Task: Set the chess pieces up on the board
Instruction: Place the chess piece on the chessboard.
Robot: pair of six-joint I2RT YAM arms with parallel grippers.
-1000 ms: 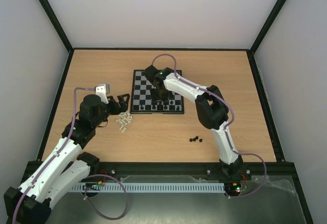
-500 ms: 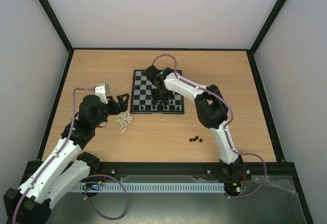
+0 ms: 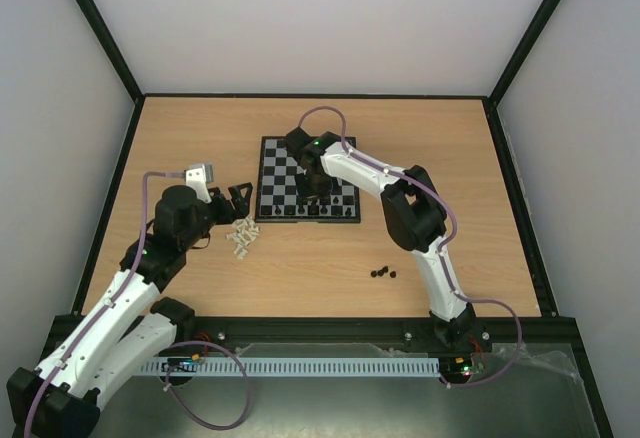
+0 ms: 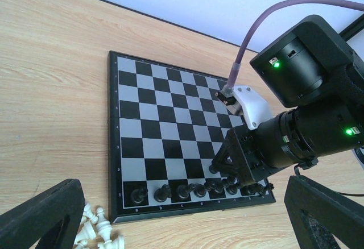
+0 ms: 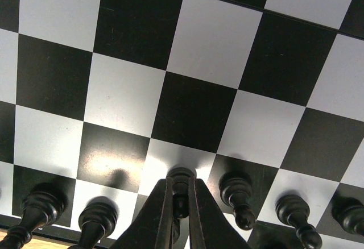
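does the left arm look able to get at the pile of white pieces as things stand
Probably yes: the open left end effector hangs right beside the white pieces, nothing lies between them, and the right end effector, shut on a black piece, is away over the board.

Item 1: tabletop (image 3: 190, 128), light wood-grain laminate, fills ctr of my overhead view.
Item 2: black frame (image 3: 310, 95) round the tabletop edge, w/ uprights rising at 11 and 1 o'clock.
Item 3: white walls (image 3: 320, 18) at 9, 12 and 3 o'clock.
Item 4: white slotted strip (image 3: 330, 367) at 6 o'clock, lying across a grey metal sheet (image 3: 330, 408).
Item 5: clear plastic film (image 3: 545, 358), crumpled, at 5 o'clock.
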